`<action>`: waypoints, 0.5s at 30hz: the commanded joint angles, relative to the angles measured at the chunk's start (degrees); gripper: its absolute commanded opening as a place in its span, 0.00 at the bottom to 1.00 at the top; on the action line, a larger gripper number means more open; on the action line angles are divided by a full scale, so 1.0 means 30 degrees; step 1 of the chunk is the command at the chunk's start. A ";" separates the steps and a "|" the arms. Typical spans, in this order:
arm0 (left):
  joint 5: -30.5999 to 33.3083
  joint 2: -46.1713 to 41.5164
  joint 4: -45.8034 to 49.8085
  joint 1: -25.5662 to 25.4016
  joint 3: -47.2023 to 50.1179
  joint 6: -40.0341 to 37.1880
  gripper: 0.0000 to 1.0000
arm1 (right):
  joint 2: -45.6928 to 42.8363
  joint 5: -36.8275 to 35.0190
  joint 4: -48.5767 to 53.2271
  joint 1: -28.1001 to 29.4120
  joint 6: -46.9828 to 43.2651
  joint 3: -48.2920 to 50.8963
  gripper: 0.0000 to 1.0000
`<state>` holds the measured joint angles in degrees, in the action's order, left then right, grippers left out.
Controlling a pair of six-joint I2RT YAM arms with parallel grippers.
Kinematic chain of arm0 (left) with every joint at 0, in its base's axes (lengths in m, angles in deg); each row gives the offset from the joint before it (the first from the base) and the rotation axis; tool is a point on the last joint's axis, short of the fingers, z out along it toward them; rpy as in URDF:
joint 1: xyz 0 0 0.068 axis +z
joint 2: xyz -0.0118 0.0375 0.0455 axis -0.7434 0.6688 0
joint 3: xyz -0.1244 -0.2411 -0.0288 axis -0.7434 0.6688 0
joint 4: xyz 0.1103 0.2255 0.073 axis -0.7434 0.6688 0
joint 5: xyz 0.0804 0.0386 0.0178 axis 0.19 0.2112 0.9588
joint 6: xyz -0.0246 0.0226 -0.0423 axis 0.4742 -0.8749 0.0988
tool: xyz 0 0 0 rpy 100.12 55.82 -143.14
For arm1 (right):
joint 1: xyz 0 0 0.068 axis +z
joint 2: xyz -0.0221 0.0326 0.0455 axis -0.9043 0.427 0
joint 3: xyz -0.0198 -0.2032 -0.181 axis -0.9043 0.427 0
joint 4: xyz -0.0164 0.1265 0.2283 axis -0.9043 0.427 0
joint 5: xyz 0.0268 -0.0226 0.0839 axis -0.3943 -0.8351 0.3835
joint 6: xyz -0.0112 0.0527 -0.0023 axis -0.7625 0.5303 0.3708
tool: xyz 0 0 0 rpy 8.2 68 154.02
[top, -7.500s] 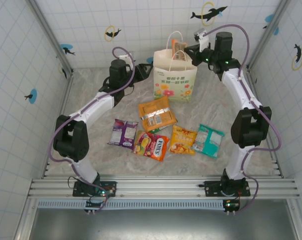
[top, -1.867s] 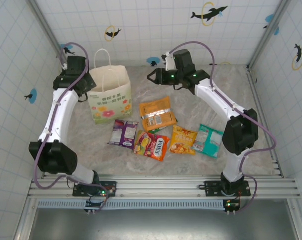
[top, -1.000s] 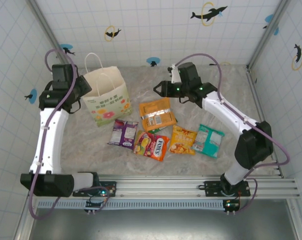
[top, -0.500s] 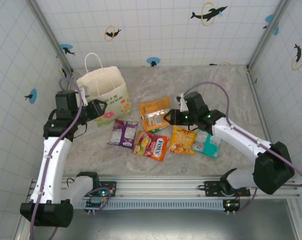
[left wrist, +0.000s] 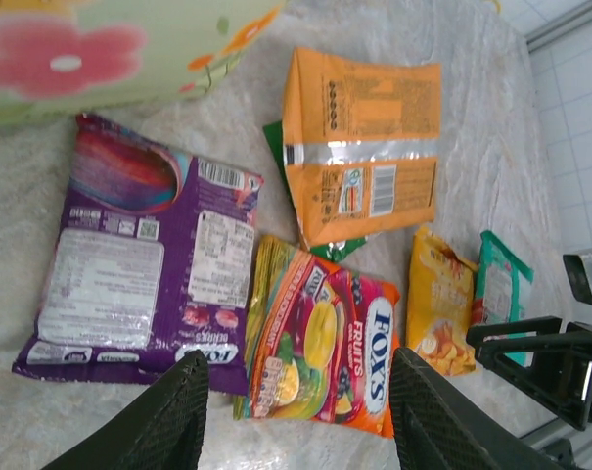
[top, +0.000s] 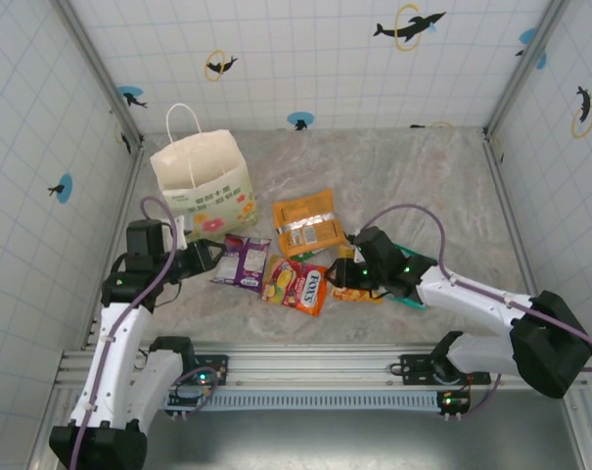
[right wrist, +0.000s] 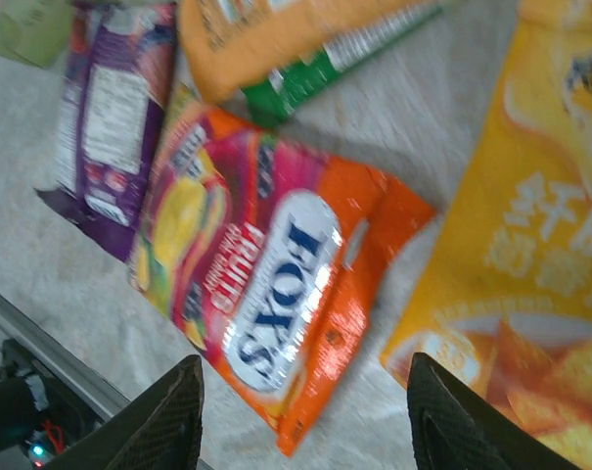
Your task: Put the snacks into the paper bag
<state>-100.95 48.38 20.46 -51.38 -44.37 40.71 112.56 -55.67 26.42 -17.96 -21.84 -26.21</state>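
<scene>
Snacks: all but one flat on the table point(top: 442, 186), one in the paper bag point(top: 203, 186), which stands far left. The purple packet point(left wrist: 139, 259) and FOX'S packet point(left wrist: 325, 348) touch edge to edge, with the orange packet point(left wrist: 364, 147) just beyond them. Left tool point(left wrist: 300, 421): jaws apart, empty, well above the near edges of those two. Right tool point(right wrist: 315, 431): jaws apart, empty, over the FOX'S packet beside the yellow-orange packet point(right wrist: 530, 245). Hazards: both tools flank one packet, so collision is likely if both reach. Glossy, crowded packets may slip or lift in pairs. The soft bag may topple if nudged.

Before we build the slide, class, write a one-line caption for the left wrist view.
Open left gripper hovers over the purple packet and FOX'S packet, orange packet and paper bag beyond.
</scene>
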 commanded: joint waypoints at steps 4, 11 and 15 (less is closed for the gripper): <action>-0.0543 -0.0178 -0.0297 -0.0007 0.1136 -0.0030 0.51 | -0.1058 -0.1293 -0.1069 0.0840 0.2500 0.2039 0.57; -0.0352 0.0198 -0.0416 -0.0116 0.1829 0.0065 0.51 | -0.0459 -0.1315 -0.2573 0.1623 0.3572 0.3396 0.58; -0.0272 0.0376 -0.0424 -0.0241 0.1754 -0.0073 0.51 | 0.0385 -0.1047 -0.3746 0.1702 0.3814 0.3679 0.58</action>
<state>-101.19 49.45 19.74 -51.71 -39.24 40.71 112.17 -58.52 20.13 -13.26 -12.27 -16.49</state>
